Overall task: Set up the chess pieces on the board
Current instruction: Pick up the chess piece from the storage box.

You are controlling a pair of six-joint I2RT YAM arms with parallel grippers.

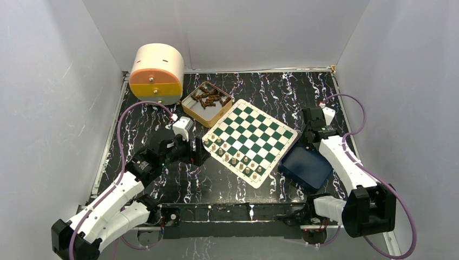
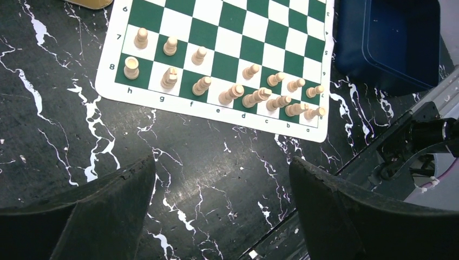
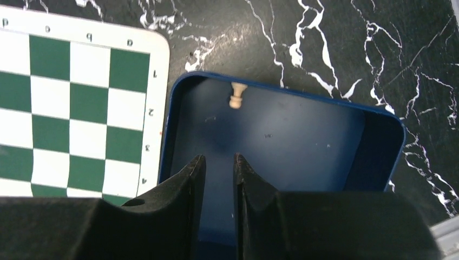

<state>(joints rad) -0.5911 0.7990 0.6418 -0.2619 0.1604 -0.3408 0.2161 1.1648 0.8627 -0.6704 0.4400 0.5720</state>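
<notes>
We note a black, white-veined marble-look tabletop [image 1: 260, 86] between grey walls. The flat checked board [image 1: 250, 142] carries turned wooden chess pieces [image 2: 238, 93] along its near edge. Left gripper [image 2: 222, 187] spread wide, empty; right gripper [image 3: 216, 162] nearly closed, empty, over a blue tray [image 3: 303, 141].

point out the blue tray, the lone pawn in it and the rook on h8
blue tray [image 3: 325, 141], right wrist view, on its bare floor
lone pawn [image 3: 236, 96], right wrist view, on its body, near the tray's far wall
rook on h8 [image 2: 131, 68], left wrist view, on its upright body
</notes>
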